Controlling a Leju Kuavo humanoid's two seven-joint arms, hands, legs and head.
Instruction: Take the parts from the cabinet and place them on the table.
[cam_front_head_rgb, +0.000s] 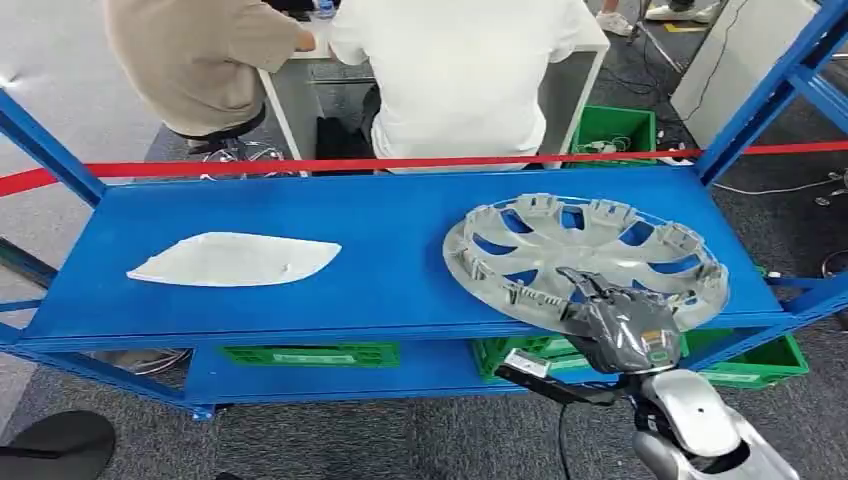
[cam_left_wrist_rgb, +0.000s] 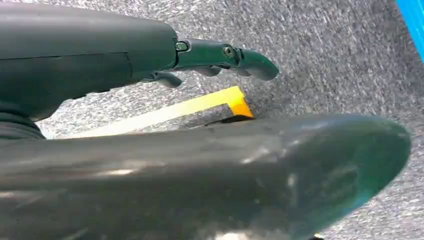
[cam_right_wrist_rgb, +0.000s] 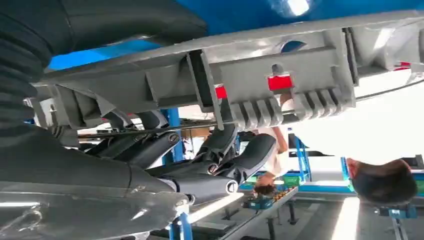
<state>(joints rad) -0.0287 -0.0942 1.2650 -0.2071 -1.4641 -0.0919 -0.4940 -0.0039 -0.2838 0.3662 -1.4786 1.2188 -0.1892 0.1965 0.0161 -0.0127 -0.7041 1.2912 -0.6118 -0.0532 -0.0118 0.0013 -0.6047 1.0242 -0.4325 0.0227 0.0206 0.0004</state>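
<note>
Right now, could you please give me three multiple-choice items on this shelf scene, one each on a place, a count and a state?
1. Where does the hubcap lie on the blue shelf?
A. on the robot's right side
B. on the robot's left side
C. on the lower level

2. How many parts lie on the top level?
A. one
B. two
C. four

3. What is the right hand doing?
A. hanging by the floor
B. reaching the hubcap's near rim
C. holding the white panel

Key: 1 A, it sits right of the white panel. 2 B, hubcap and panel. 3 B, its fingers lie over the rim's top.
</note>
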